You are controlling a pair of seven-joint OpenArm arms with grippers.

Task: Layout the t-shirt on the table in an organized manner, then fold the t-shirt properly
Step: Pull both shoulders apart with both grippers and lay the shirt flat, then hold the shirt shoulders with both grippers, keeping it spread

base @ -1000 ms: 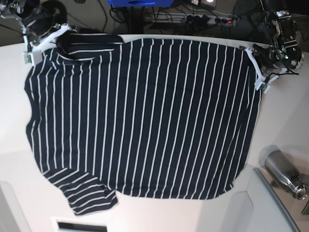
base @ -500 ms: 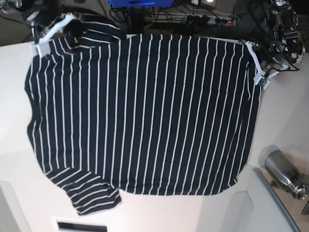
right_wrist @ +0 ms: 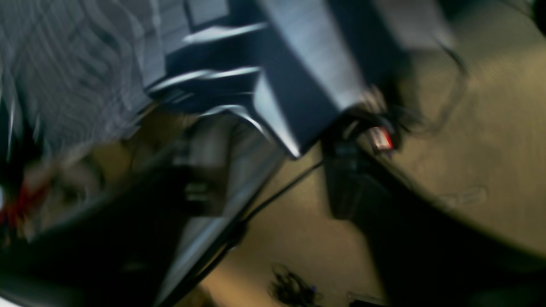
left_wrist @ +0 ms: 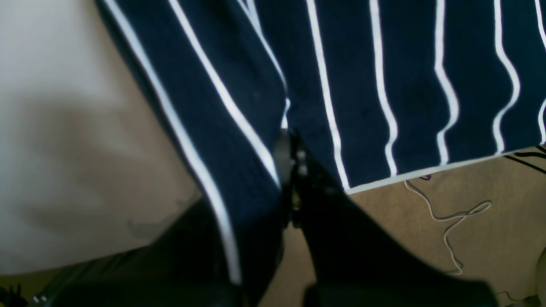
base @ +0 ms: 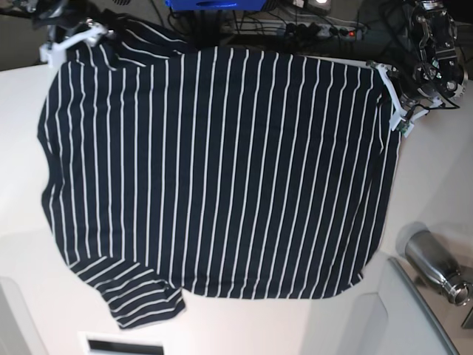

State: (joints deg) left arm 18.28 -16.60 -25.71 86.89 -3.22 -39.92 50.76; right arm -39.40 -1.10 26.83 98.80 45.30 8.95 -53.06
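t-shirt: the dark navy t-shirt (base: 214,177) with thin white stripes lies spread flat on the white counter (base: 436,185). It covers most of the middle of the counter. One short sleeve lies at the near left corner in the base view.

far edge of t-shirt: it reaches the curved far edge of the counter. In the left wrist view the hem runs along this edge, and the brown floor (left_wrist: 448,238) with loose cables shows beyond it.

left hand: the left hand (base: 399,111) is at the far right corner of the t-shirt in the base view. In the left wrist view its dark fingers (left_wrist: 294,170) are pressed together on a fold of the striped cloth, so it grips the t-shirt corner. The cloth near the grip rises in a small ridge.

right hand: the right hand (base: 70,41) is at the far left corner in the base view, just beside the collar area of the t-shirt. Its white fingers are close to the cloth, but I cannot tell whether they touch it; they stand about half open. The right wrist view is strongly blurred but shows striped cloth between the fingers.

other things: a metal bottle (base: 432,262) lies on the counter at the near right, apart from the t-shirt.
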